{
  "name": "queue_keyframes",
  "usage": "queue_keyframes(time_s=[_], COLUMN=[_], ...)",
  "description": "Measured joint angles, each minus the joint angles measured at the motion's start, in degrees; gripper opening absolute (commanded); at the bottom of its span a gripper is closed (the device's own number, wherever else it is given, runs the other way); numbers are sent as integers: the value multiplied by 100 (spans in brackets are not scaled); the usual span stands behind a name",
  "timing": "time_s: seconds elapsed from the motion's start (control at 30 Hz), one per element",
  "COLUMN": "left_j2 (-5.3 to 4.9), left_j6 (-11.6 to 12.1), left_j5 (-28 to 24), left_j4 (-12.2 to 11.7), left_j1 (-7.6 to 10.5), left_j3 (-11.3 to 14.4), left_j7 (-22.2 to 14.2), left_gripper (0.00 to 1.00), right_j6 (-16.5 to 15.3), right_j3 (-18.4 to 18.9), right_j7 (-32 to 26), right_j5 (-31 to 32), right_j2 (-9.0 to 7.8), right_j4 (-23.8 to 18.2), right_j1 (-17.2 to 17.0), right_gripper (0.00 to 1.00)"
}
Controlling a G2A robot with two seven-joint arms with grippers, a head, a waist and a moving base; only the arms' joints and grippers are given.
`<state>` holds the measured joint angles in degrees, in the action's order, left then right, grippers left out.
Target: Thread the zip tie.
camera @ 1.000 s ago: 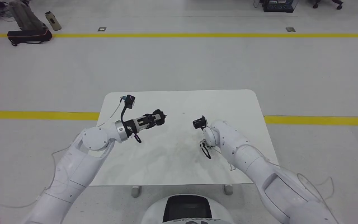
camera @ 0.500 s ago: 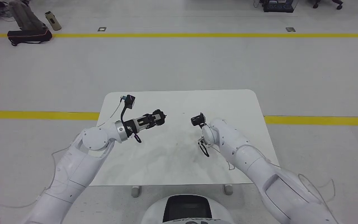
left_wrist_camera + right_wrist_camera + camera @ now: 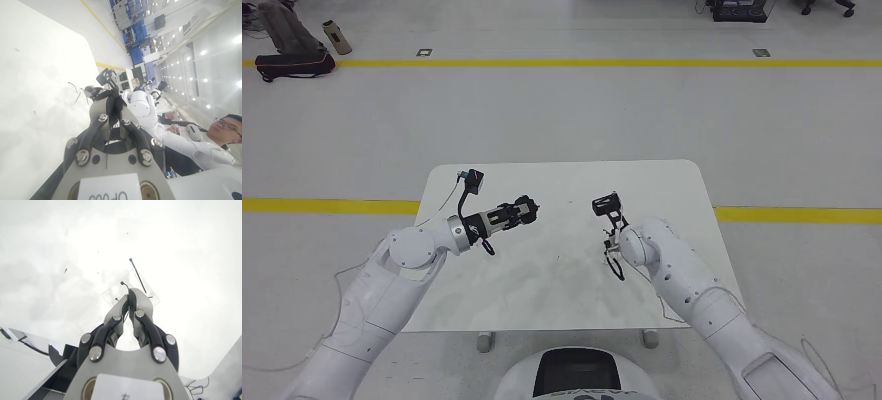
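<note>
Black zip tie [image 3: 125, 285] sits pinched in the right claw [image 3: 129, 297]. The jaws are pressed together on its strap. The small square head curls out just past the fingertips, and the strap runs back down between the pads. The claw tips hang low over the white table [image 3: 662, 180], above a clear plastic sheet [image 3: 151, 293] lying flat on it. Whether the tips touch the sheet I cannot tell.

A second zip tie [image 3: 137, 275] lies straight on that sheet, just beside the right claw and apart from it, with its head at the far end. A third small head [image 3: 116, 299] peeks out by the other fingertip, and its strap is hidden.

The left claw [image 3: 530, 207] is held over the table's left half, pointing across toward the right claw and well apart from it. In the left wrist view its fingers [image 3: 98, 108] meet at the tips, so it is closed. I cannot tell whether anything is caught between them.
</note>
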<state>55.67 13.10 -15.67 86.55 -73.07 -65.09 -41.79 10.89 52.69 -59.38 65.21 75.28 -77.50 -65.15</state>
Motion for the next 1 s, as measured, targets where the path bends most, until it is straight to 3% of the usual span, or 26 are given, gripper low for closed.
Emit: queue_keyframes(time_s=[0.17,0.53,0.63,0.83,1.0], left_j2=[0,0,0,0,0], left_j6=[0,0,0,0,0], left_j5=[0,0,0,0,0], left_j4=[0,0,0,0,0], left_j1=[0,0,0,0,0], left_j3=[0,0,0,0,0], left_j7=[0,0,0,0,0], left_gripper=[0,0,0,0,0], right_j6=[-465,-520,-611,-1368,-2207], right_j3=[534,569,788,1915,2645], right_j7=[243,266,604,1244,1455], right_j5=[-113,-83,-308,-1115,-2345], right_j2=[-160,-173,-198,-401,-489], right_j4=[-855,-898,-1105,-1912,-2031], right_j1=[-501,-533,-671,-1407,-1824], right_gripper=[0,0,0,0,0])
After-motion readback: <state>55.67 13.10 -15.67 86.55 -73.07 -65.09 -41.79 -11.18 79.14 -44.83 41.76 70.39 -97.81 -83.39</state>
